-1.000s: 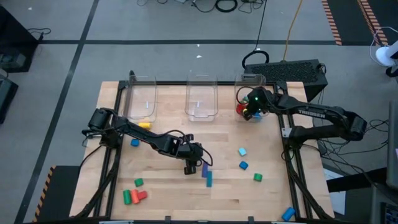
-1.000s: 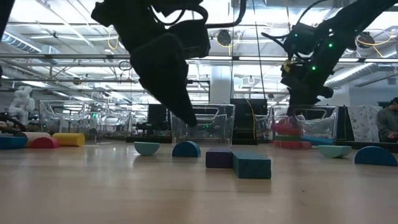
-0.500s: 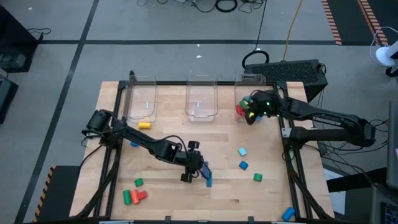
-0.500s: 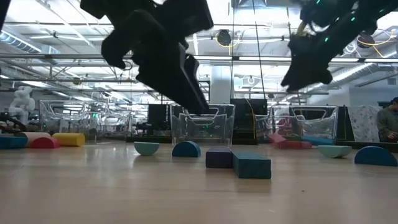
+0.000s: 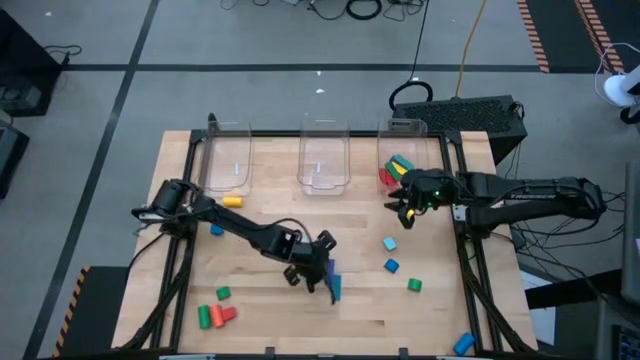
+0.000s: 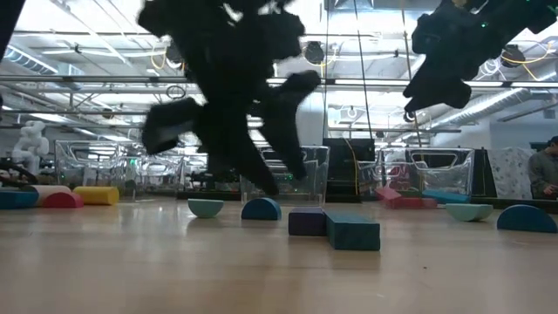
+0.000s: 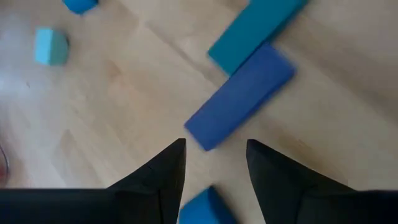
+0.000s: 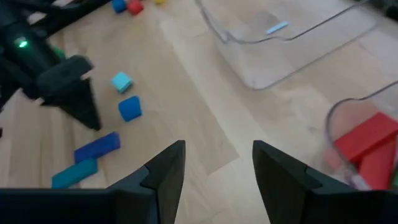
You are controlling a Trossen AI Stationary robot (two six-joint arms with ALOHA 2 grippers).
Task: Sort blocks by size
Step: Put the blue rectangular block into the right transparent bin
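Along the counter's [image 5: 250, 310] near edge, toward its left corner, lie a green cylinder [image 5: 223, 293] and a green-and-red pair [image 5: 213, 315]; a blue piece [image 5: 462, 344] lies near the right corner. The low view hides these, showing only a blue, a white, a red and a yellow piece at its own far left.

Mid-counter, my left end effector [image 5: 316, 275] hovers low over two long bars, a dark blue bar [image 7: 241, 95] and a teal bar [image 7: 256, 26], lying side by side, staggered and touching. Its fingers are parted and hold nothing. From above, the arm covers most of the dark blue bar; my left wrist view shows it whole, its end just ahead of the fingertips [image 7: 176, 149]. A blue fragment between the fingers is too cropped to identify. In the low view this arm is only a blurred black shape.

Toward the right edge sit a light blue cube [image 5: 389, 243], a blue piece [image 5: 392, 265] and a green piece [image 5: 413, 285], well apart.

Farther back, my right end effector [image 5: 404, 210] hangs above the counter just in front of the right bin [image 5: 400, 132], fingers apart and empty. That bin holds red [image 8: 365, 139] and green blocks [image 5: 401, 164]; how many, I cannot tell. The middle bin [image 5: 323, 150] and left bin [image 5: 227, 150] stand along the far edge, with a yellow block [image 5: 232, 201] just before the left one.
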